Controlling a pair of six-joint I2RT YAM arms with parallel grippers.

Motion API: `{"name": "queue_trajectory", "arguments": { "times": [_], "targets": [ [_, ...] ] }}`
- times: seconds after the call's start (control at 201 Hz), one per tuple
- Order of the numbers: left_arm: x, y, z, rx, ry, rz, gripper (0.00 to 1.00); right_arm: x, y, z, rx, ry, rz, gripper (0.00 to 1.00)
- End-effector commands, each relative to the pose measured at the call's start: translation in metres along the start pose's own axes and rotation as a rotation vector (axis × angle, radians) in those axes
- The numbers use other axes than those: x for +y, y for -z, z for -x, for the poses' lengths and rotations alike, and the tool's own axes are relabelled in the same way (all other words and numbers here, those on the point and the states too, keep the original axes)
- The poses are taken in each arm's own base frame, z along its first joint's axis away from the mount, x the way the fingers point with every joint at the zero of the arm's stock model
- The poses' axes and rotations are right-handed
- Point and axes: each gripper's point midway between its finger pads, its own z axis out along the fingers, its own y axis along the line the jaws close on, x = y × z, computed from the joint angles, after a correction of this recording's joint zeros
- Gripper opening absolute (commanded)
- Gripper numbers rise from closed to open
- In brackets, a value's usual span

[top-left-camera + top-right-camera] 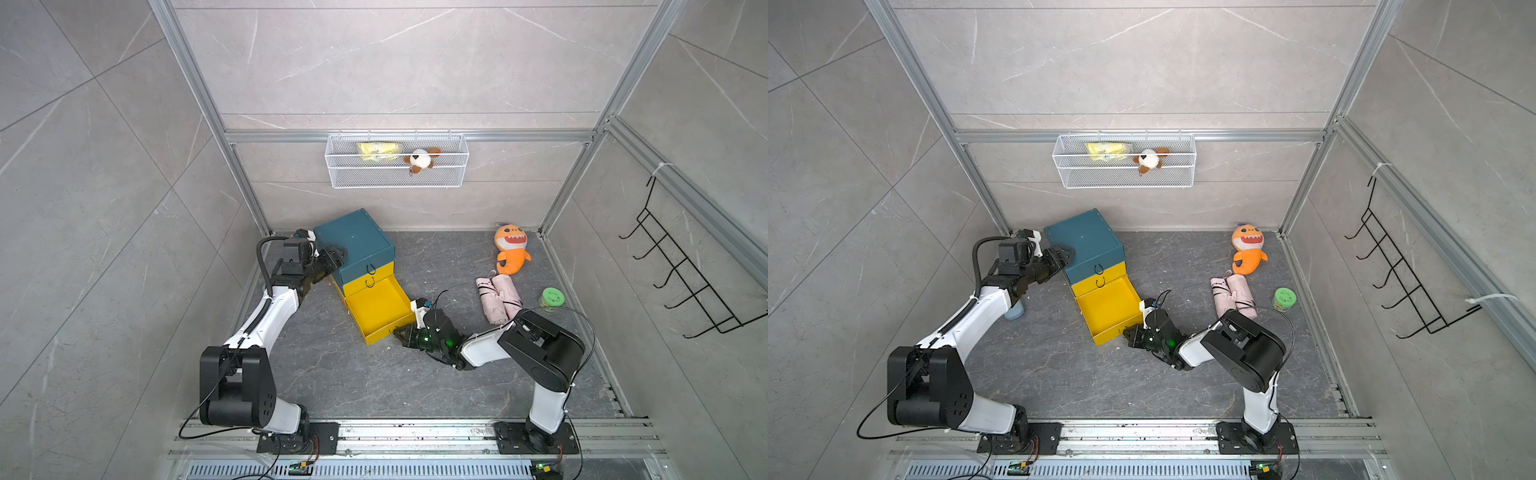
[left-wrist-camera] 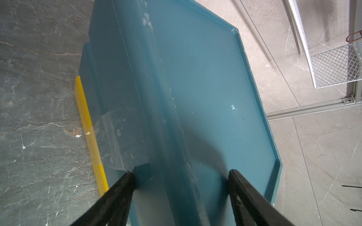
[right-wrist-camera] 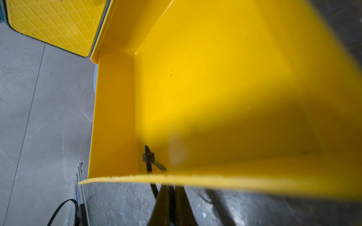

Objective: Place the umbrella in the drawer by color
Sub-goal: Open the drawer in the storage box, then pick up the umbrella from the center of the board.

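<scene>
The right gripper (image 1: 397,332) is pinched fully closed just outside the front wall of the yellow drawer (image 1: 376,305). In the right wrist view a black tie loop (image 3: 148,156) runs through that wall toward the fingertips, so I judge that it grips this loop as a handle. The drawer stands drawn well out of the teal cabinet (image 1: 353,239) and is empty. The left gripper (image 1: 338,255) has its jaws spread wide and holds nothing. In the left wrist view its fingertips (image 2: 234,176) sit on either side of the cabinet's top edge, apparently bracing it. To do this step well, the pull should run straight back along the drawer's own line, low and level. A sideways tug on so thin a loop could twist the drawer or slip the tie. The left side should press the cabinet firmly so that the whole stack does not slide toward the right gripper. The pink umbrella (image 1: 498,297) lies folded on the floor behind the right gripper, close to that arm's elbow. An orange shark plush (image 1: 511,249) lies beyond it and a green jar (image 1: 552,298) to its outer side.
</scene>
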Motion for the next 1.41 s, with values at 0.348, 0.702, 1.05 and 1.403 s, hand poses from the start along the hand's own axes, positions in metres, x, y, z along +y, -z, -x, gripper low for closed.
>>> {"name": "queue_trajectory", "arguments": {
  "times": [0.348,0.702,1.05,1.403],
  "targets": [
    [0.029,0.008,-0.05,0.17,0.032,0.123,0.94,0.012,0.026,0.02,-0.075,0.087,-0.04,0.58],
    [0.0,0.063,-0.019,0.028,-0.024,0.122,0.96,0.029,0.065,0.049,-0.159,0.208,-0.113,0.64],
    [-0.048,0.117,-0.014,-0.063,-0.091,0.017,0.96,0.038,0.112,0.094,-0.223,0.389,-0.354,0.75],
    [-0.121,0.101,-0.096,0.129,-0.325,-0.159,0.97,-0.002,0.167,0.16,-0.248,0.364,-0.638,0.87]
  ]
}}
